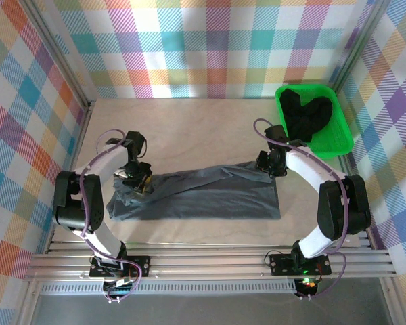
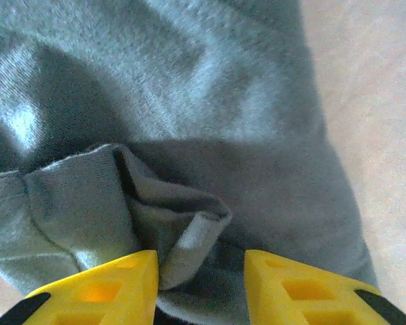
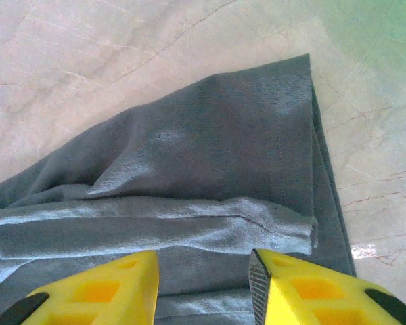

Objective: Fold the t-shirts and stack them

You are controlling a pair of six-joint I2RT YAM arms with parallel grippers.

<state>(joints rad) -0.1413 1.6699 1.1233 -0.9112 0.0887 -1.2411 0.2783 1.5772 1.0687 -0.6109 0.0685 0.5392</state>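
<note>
The slate grey t-shirt (image 1: 210, 198) lies stretched across the middle of the table, with a long fold along its top edge. My left gripper (image 1: 137, 181) hangs over its bunched left end. In the left wrist view the left gripper (image 2: 199, 281) has its jaws apart around a raised hem fold (image 2: 189, 237); the fold touches one yellow finger (image 2: 115, 284) and stands apart from the other. My right gripper (image 1: 271, 166) is at the shirt's upper right corner. There the right gripper (image 3: 203, 281) stands open above the shirt (image 3: 223, 135). Black t-shirts (image 1: 308, 114) lie heaped in the tray.
The bright green tray (image 1: 342, 139) sits at the back right, close to the right wall. Bare pale tabletop (image 1: 189, 135) stretches behind the grey shirt. Plaid walls enclose the table on three sides, and aluminium rails run along the near edge.
</note>
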